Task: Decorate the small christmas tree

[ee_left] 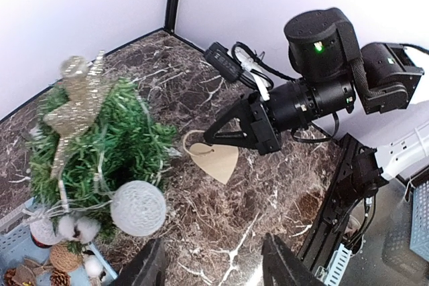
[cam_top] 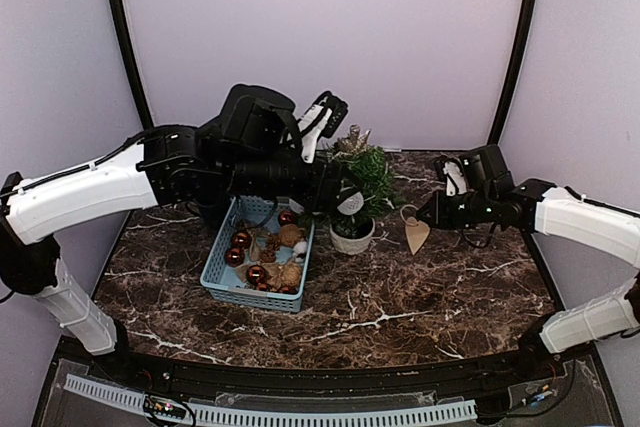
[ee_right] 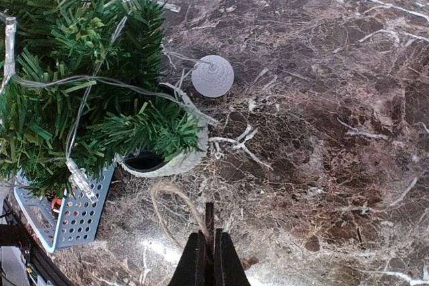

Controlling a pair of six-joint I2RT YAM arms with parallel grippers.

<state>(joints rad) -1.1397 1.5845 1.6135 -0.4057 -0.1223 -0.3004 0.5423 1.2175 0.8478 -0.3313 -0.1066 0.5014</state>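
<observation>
The small christmas tree [cam_top: 365,177] stands in a white pot [cam_top: 352,239] mid-table, with a gold star [ee_left: 72,102] on top, a clear light string [ee_right: 72,132] and a white ball [ee_left: 137,207] hanging on its side. My left gripper [cam_top: 338,197] is open and empty, beside the tree's left flank; its fingers [ee_left: 149,267] frame bare table. My right gripper [cam_top: 426,215] is shut on the top of a wooden heart [cam_top: 416,235] with a twine loop [ee_right: 167,195], held just right of the pot [ee_right: 184,160]. The heart also shows in the left wrist view [ee_left: 220,160].
A blue basket [cam_top: 215,272] left of the tree holds red balls [cam_top: 240,240], pine cones and other ornaments. Its corner shows in the right wrist view [ee_right: 74,226]. The marble table extends in front and to the right. Walls stand close behind.
</observation>
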